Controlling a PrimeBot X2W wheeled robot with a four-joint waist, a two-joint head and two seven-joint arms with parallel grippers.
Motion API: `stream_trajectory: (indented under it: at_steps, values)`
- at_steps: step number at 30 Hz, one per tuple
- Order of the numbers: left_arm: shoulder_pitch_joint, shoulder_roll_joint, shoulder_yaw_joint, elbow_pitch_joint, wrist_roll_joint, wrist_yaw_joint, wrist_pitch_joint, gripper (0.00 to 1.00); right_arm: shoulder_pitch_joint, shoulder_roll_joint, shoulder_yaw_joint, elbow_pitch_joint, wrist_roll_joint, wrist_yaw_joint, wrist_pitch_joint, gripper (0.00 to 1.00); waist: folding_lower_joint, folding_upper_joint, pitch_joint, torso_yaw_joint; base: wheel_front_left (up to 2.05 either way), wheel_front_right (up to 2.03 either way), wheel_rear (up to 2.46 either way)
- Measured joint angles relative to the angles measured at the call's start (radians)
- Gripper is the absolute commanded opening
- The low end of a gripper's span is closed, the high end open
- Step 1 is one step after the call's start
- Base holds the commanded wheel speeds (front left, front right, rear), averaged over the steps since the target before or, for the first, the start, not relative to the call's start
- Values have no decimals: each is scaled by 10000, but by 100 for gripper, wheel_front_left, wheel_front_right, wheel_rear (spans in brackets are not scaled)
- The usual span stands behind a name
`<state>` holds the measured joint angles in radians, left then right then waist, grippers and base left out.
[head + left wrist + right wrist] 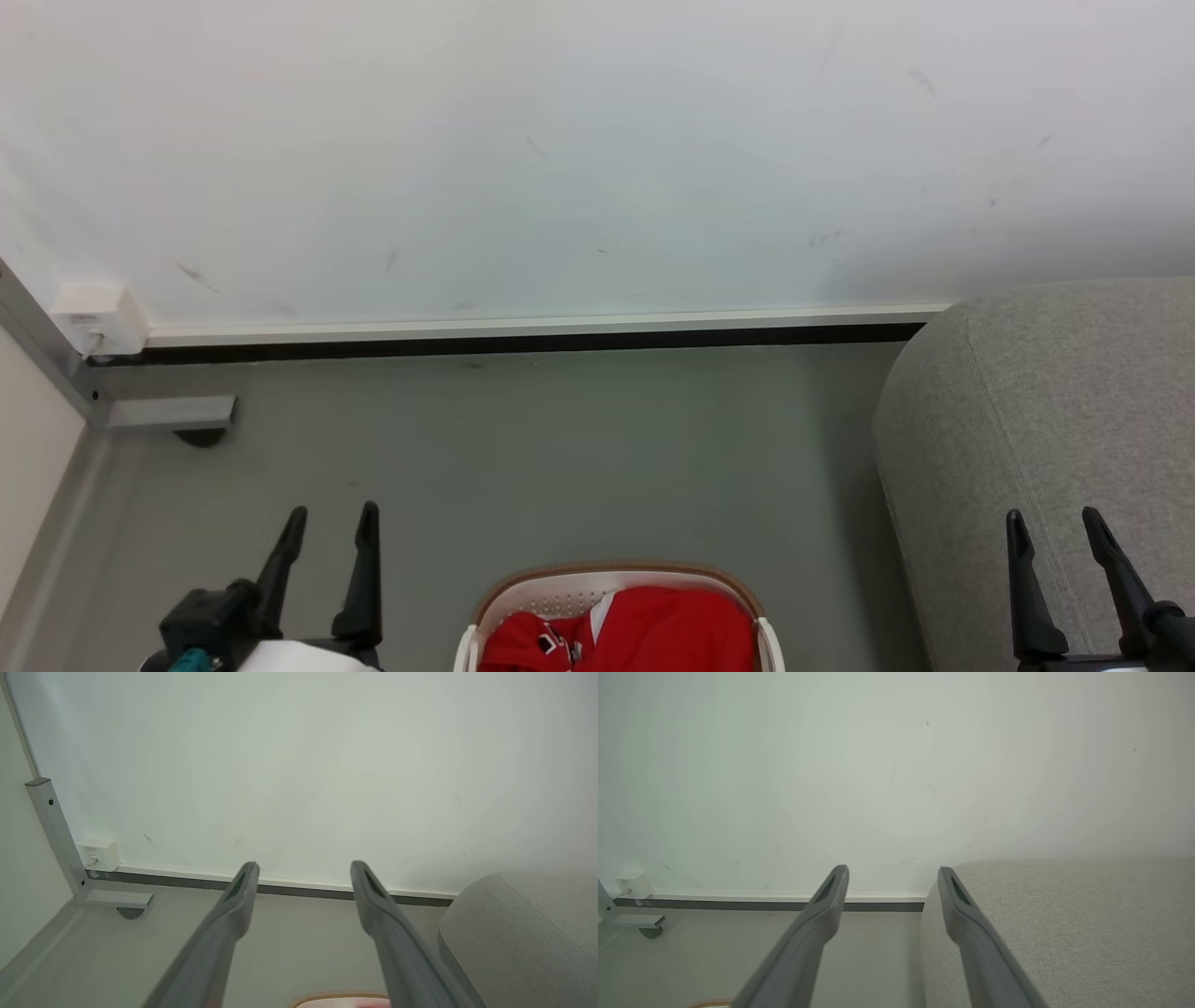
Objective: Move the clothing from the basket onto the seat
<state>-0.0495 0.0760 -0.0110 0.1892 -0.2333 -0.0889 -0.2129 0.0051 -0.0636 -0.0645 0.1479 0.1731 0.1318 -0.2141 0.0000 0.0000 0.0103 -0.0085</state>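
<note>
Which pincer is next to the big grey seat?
The right pincer: its fingers show against the grey seat; the left pincer is over floor.

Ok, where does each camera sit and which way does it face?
Head: up top, faces forward and down at basket, red clothing; left gripper and right gripper show, open.
Left wrist: looks along its fingers at the wall.
Right wrist: looks along its fingers over the seat.
Shared: all three show wall and seat.
</note>
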Motion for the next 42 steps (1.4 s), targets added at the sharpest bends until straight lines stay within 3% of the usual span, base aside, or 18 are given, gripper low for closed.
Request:
stream_trajectory:
  at_steps: [26, 42]
  values:
    - [95, -31, 33, 199, 1645, -307, -510, 100, 92, 107, -151, 161, -803, 0, -483, 100, 0, 0, 17, -200, 0, 0, 0]
    - [111, -56, -4, 249, 1701, -360, -512, 100, 28, 125, -2, 167, -767, 0, -483, 100, 0, 0, 204, -497, 0, 0, 0]
